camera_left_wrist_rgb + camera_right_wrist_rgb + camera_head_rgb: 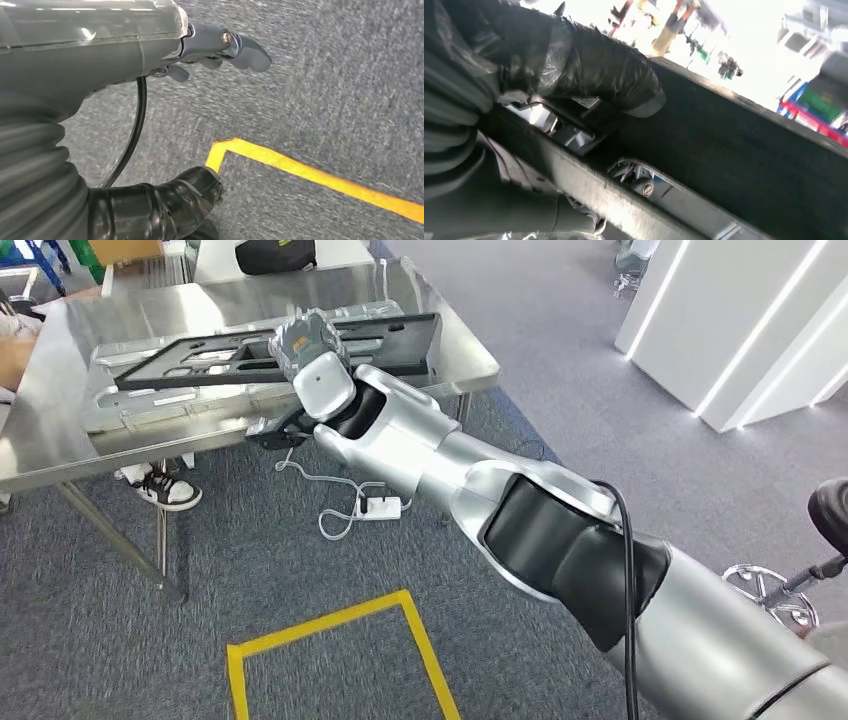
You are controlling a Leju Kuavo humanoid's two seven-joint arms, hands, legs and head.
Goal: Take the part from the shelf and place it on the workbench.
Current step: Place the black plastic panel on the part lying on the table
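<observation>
Upper left of frame, black part is gripped by right hand over workbench; early release risks sliding off; left hand fingers apart, idle.

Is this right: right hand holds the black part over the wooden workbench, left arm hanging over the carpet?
Not quite: the workbench is shiny steel, not wood, as the head view shows. The rest stands: the right hand holds the black part over it, and the left hand hangs over the grey carpet.
</observation>
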